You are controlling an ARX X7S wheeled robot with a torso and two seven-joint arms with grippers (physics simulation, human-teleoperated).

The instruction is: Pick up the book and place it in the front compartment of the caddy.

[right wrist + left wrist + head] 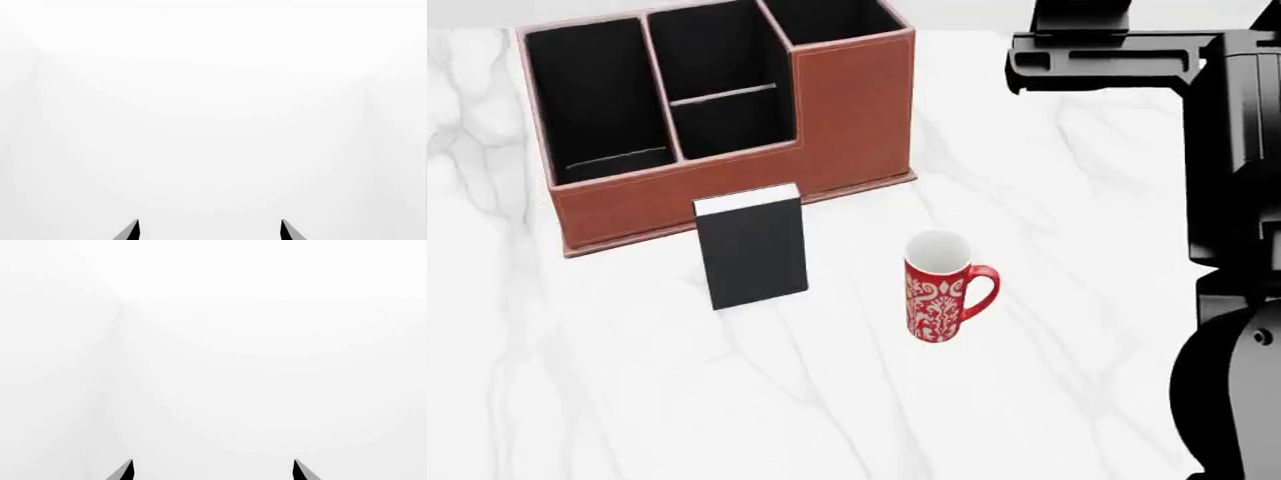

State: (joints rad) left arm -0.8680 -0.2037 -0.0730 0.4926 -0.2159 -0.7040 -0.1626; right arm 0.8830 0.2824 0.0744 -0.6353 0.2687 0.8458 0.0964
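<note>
The black book [753, 252] stands upright on the white marble table, its white page edge on top, just in front of the reddish-brown caddy [854, 110]. The caddy has black-lined cells split by thin dividers. My left gripper [213, 471] is open, and its wrist view shows only blank white past the tips. My right gripper [209, 231] is open too and also faces blank white. Neither gripper holds anything, and neither gripper shows in the head view. The right arm's black links [1228, 200] fill the right edge of the head view.
A red-and-white patterned mug [938, 287] stands to the right of the book, handle pointing right. The marble table [627, 400] stretches out in front of both. The right arm's black body stands at the right side, beyond the mug.
</note>
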